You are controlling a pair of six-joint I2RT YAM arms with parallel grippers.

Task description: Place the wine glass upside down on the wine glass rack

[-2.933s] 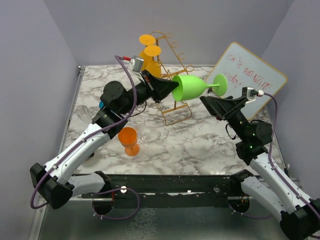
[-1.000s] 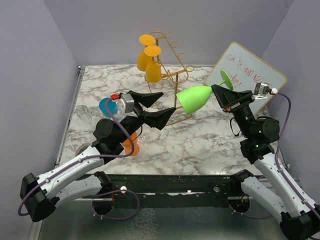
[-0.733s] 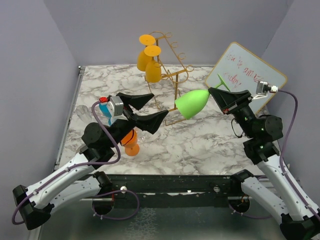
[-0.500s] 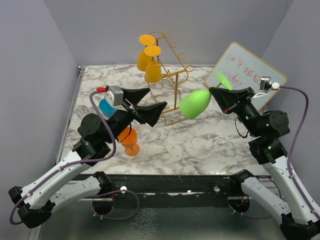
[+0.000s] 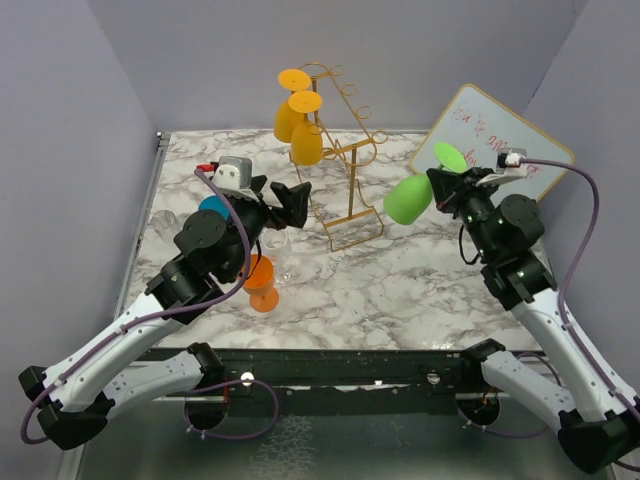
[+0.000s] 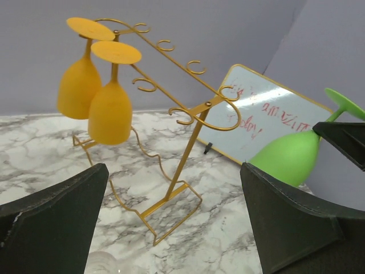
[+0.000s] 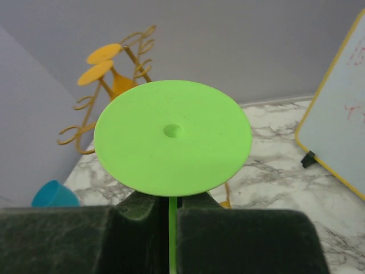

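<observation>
The green wine glass point(image 5: 407, 200) hangs tilted in the air right of the wine glass rack point(image 5: 352, 190), bowl down-left and foot point(image 5: 449, 157) up. My right gripper point(image 5: 441, 184) is shut on its stem just under the foot. In the right wrist view the round foot point(image 7: 173, 137) fills the middle above the right gripper point(image 7: 173, 228). The golden wire rack point(image 6: 191, 145) carries two yellow glasses point(image 6: 94, 97) upside down on its far loops. My left gripper point(image 5: 280, 200) stands open and empty left of the rack; the left wrist view shows the left gripper point(image 6: 174, 171) wide apart.
A whiteboard point(image 5: 500, 150) leans at the back right, close behind the right arm. An orange glass point(image 5: 260, 282) and a clear glass point(image 5: 280, 250) stand under the left arm, with a blue cup point(image 5: 212, 206) beside them.
The left gripper let go of the green glass, opened wide and drew back to the left. The right arm swung the glass right, foot turning upward.
</observation>
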